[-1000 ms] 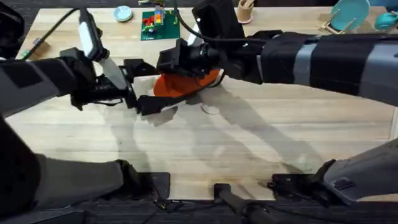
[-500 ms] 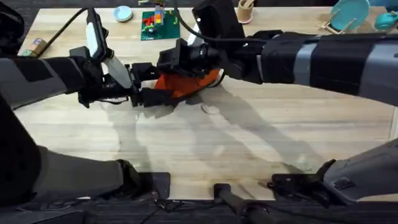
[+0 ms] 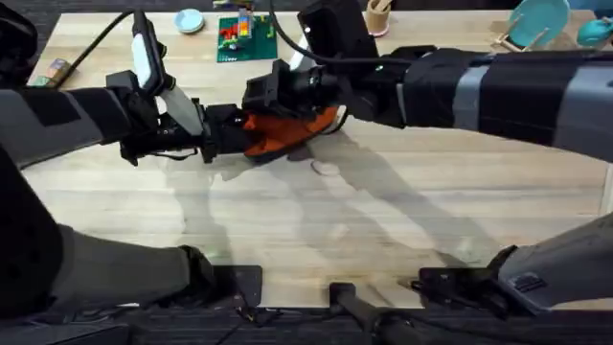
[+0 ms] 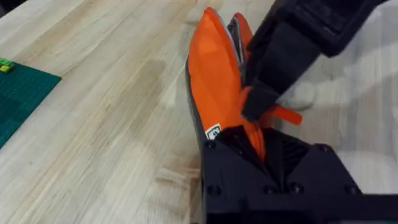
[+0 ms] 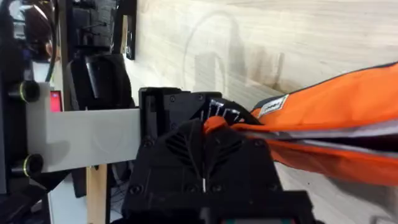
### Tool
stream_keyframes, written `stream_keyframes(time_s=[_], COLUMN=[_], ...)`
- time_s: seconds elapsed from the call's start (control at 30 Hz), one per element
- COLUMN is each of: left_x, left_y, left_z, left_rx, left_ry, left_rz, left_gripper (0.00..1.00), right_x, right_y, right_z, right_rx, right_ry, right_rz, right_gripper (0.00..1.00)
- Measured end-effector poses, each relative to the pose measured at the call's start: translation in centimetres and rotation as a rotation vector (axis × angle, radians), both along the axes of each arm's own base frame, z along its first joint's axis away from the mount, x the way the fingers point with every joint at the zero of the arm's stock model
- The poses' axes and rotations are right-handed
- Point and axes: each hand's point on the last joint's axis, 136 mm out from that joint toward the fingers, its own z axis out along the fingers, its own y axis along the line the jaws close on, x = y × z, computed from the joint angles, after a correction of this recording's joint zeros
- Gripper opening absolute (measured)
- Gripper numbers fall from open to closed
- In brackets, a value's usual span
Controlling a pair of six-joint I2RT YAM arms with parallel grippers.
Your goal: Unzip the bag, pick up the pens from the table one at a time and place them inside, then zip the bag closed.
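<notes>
Sitting mid-counter (image 3: 383, 220), toward far side: orange bag (image 3: 278, 132). Left hand (image 3: 230, 142) clamping bag's left end, right hand (image 3: 287, 101) pinching zipper end. Looking like zipping stage; pens presumably inside, can't confirm.

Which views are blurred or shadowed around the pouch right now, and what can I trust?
Overhead: the bag is crisp, but the arms' near sections are large, dark and soft, and cast faint shadows across the table. Left wrist: orange fabric sharp, the left gripper clamped on its end. Right wrist: the right gripper pinches an orange tab; the background is hazy, with pale reflections on the wood.
</notes>
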Motion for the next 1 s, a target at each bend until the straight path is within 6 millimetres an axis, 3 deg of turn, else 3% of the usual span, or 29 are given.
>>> stream_keyframes(time_s=[1.0], left_x=[0.3], left_y=[0.1], left_z=[0.1], left_rx=[0.007], left_ry=[-0.021], left_rz=[0.0], left_gripper=[0.043], right_x=[5.0], right_y=[-8.7], right_z=[-2.1], right_rx=[-0.078], right_ry=[0.037], right_rz=[-0.061], right_gripper=[0.031])
